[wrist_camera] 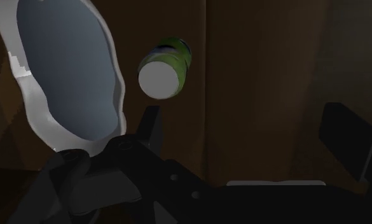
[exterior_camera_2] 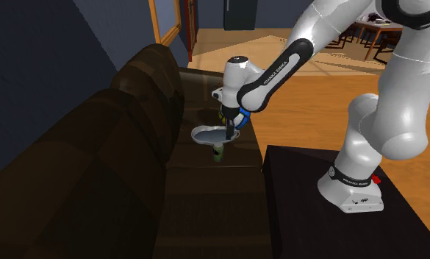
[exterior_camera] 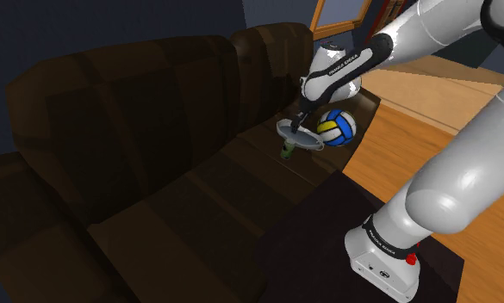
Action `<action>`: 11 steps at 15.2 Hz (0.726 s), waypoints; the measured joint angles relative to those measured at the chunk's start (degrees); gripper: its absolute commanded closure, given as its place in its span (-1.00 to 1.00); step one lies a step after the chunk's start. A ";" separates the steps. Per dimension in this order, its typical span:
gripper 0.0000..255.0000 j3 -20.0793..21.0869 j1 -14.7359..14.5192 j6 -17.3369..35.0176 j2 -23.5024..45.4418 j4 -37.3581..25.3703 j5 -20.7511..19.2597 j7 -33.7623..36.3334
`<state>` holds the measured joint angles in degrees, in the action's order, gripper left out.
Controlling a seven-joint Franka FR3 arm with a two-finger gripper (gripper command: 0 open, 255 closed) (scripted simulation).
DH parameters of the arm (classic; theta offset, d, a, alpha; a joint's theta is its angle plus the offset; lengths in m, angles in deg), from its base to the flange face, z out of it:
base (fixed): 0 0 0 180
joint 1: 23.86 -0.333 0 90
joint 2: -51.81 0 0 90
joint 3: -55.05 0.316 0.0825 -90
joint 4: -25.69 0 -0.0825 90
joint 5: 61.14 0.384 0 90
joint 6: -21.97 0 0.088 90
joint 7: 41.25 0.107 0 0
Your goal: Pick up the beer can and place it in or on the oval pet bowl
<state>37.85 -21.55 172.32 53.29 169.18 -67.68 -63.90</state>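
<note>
**Status: can not yet grasped, placement pending**

We find the beer can (wrist_camera: 164,67) upright on the sofa (exterior_camera: 155,112) seat cushion, just beside the rim of the oval pet bowl (wrist_camera: 32,105), which holds nothing. The pincer (wrist_camera: 241,114) hangs above both with its fingers apart, and the can lies ahead of them, not between them. We judge that nothing is done yet. Aligning, descending, closing, lifting and setting down are all left to do.

Clearances:
- The bowl rim crowds one side of the can, so we expect little finger room there.
- The volleyball (exterior_camera: 337,126) rests near the bowl's far side.
- The backrest rises behind, and open cushion lies on the can's other side.
</note>
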 measured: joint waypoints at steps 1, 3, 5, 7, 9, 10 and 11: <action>-1.00 -0.02 0.15 1.68 2.39 -0.62 0.82 -0.82; -1.00 0.10 1.04 4.26 7.56 -3.11 3.10 -3.44; -1.00 0.80 1.87 6.60 12.27 -5.35 4.94 -5.07; -1.00 1.75 3.47 8.90 17.07 -7.78 6.75 -7.18; -1.00 2.94 5.07 10.45 22.03 -11.12 8.20 -8.72; -1.00 3.46 5.87 11.13 24.34 -12.78 8.71 -9.38; -1.00 3.74 6.48 11.86 25.61 -13.32 8.95 -9.93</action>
<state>41.59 -15.07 184.17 78.91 155.86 -58.73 -73.84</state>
